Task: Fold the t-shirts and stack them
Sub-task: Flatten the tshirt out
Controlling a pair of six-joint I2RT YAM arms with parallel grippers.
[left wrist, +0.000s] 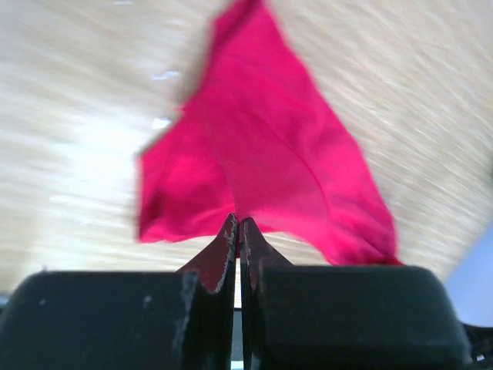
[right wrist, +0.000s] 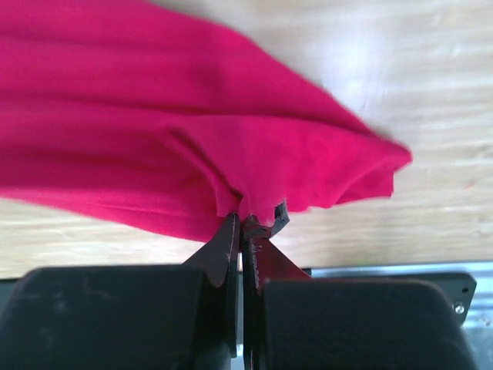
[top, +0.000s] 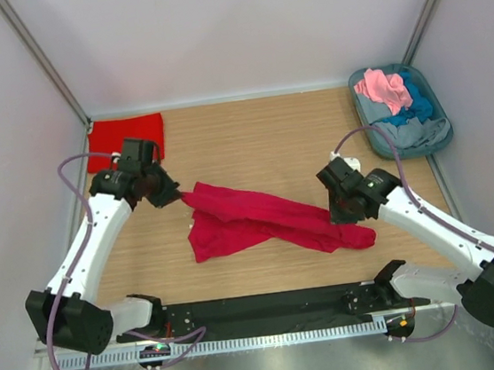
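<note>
Now | left gripper (left wrist: pixel 237 223), right gripper (right wrist: pixel 243 220): both pinch opposite ends of crimson soft cloth t-shirt (top: pixel 250 213) | purpose: probably stretching it flat.

Soft, even light fills the overhead view, casting only faint shadows on the bench (top: pixel 251 140). Motion blur streaks the left wrist view, where white glare washes out the wood. In the right wrist view the crimson t-shirt (right wrist: pixel 154 116) softens toward the left edge.
</note>
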